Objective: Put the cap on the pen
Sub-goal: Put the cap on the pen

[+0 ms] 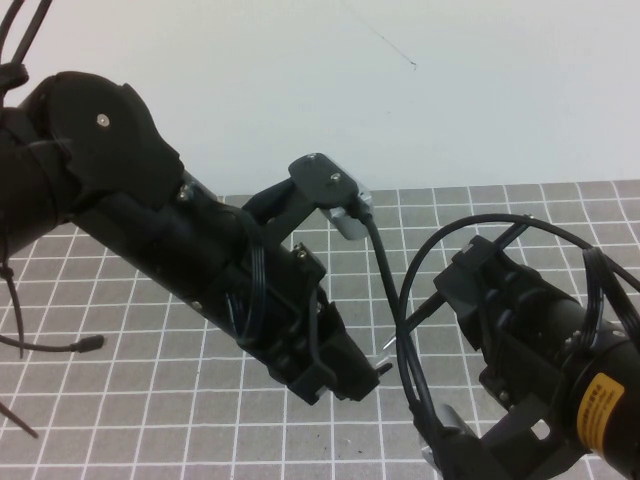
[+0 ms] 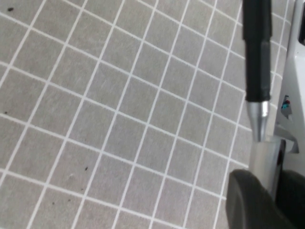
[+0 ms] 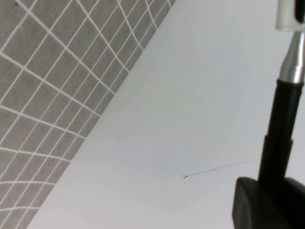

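1. The right gripper hangs low at the right above the grid mat, its jaws clamped on the pen (black barrel, silver tip).
2. At mid-mat, the left gripper holds a translucent cap in its jaws; the pen's tip sits at the cap's mouth.
3. Behind the mat is a white wall.
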`<action>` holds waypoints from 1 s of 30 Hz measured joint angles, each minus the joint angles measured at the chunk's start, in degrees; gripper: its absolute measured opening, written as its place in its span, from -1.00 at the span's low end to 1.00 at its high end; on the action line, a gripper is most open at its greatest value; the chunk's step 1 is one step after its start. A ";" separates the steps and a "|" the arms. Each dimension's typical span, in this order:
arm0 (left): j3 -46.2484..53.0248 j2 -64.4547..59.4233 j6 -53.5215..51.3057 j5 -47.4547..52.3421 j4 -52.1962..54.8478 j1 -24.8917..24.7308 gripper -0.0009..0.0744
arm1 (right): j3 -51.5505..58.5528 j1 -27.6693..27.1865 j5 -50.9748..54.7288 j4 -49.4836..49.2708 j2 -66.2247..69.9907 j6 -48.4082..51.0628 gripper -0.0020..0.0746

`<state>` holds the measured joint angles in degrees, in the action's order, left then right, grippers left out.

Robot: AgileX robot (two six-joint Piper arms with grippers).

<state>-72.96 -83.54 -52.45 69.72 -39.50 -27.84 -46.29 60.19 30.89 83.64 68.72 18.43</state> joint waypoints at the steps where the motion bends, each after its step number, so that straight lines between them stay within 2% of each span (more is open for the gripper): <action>1: 0.00 0.00 0.00 0.00 -0.24 0.00 -0.76 | 0.00 0.00 0.00 0.00 0.00 0.00 -0.77; 24: 0.00 0.00 0.04 -1.85 -0.93 0.00 -0.76 | 0.00 0.00 0.25 -0.52 0.00 1.08 -0.77; 25: 0.01 0.46 0.17 -1.75 -1.88 0.10 -0.98 | 0.00 0.00 0.25 -0.52 0.00 1.08 -0.77; 26: 0.00 0.00 0.04 -1.88 -0.93 0.00 -0.76 | 0.00 0.00 0.25 -0.60 0.00 1.08 -0.77; 30: 0.00 0.00 0.04 -1.98 -1.18 0.00 -0.76 | 0.00 0.00 -0.12 -0.60 0.00 1.08 -0.77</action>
<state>-72.96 -83.54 -52.41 67.73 -40.68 -27.84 -46.29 60.19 30.77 83.03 68.72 19.51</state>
